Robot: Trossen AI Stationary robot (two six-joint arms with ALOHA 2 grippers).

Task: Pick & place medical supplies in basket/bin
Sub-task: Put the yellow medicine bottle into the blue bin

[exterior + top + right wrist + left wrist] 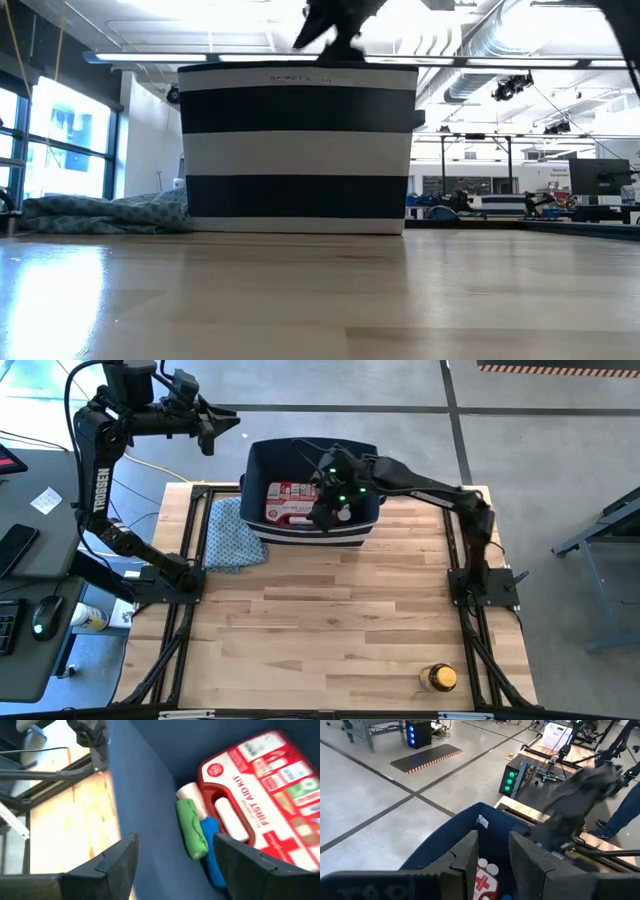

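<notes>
I am reading "FIRST AID KIT" in red letters on the red first-aid kit (260, 805) lying in the navy basket (145, 795). "TROSSEN" is showing on the left arm (101, 488).

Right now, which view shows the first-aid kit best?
The right wrist view: the first-aid kit takes up its right part, lettering readable. The high view shows it small inside the bin; the left wrist shows a sliver; the low view, none.
</notes>
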